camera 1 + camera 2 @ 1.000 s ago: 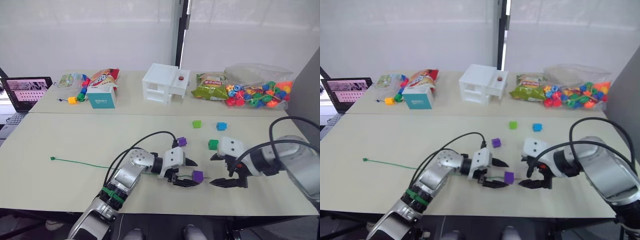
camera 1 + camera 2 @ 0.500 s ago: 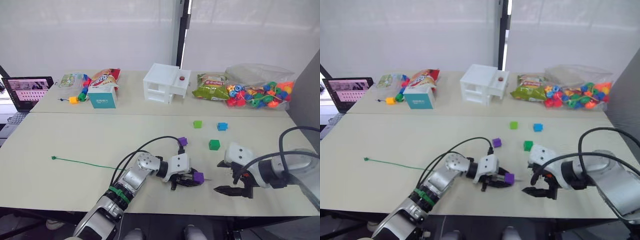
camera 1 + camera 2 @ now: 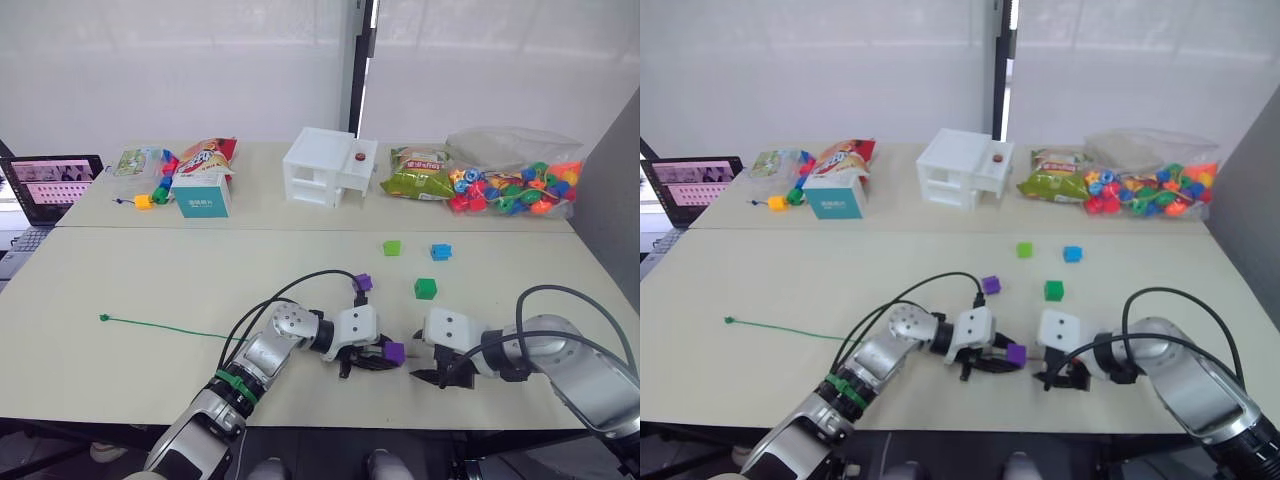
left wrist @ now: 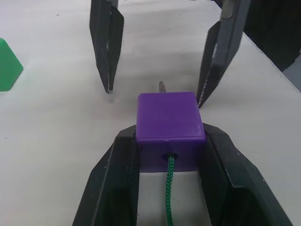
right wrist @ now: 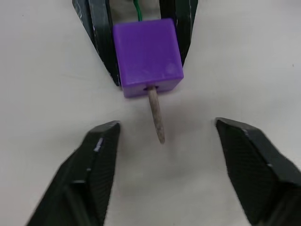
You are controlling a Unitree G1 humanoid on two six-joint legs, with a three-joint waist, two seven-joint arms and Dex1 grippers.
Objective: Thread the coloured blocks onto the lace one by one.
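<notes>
My left gripper (image 4: 170, 136) is shut on a purple block (image 4: 170, 127) low over the table's front middle. The green lace (image 4: 168, 188) enters the block's hole, and its tan tip (image 5: 156, 117) sticks out the far side. The rest of the lace (image 3: 150, 326) trails left across the table. My right gripper (image 5: 167, 125) faces the block, open, with a finger on each side of the tip and not touching it. A second purple block (image 3: 363, 282), a dark green one (image 3: 425, 288), a light green one (image 3: 392, 247) and a blue one (image 3: 440, 251) lie loose behind.
Along the back stand a white box (image 3: 328, 165), a clear bag of round beads (image 3: 510, 180), snack bags (image 3: 415, 178), a teal box (image 3: 203, 195) and a short bead chain (image 3: 160, 190). A laptop (image 3: 50, 185) sits at the far left. The table's front edge is just below both grippers.
The left gripper closed on the purple block. The right gripper drew back to the right, then came in left to straddle the tip.
</notes>
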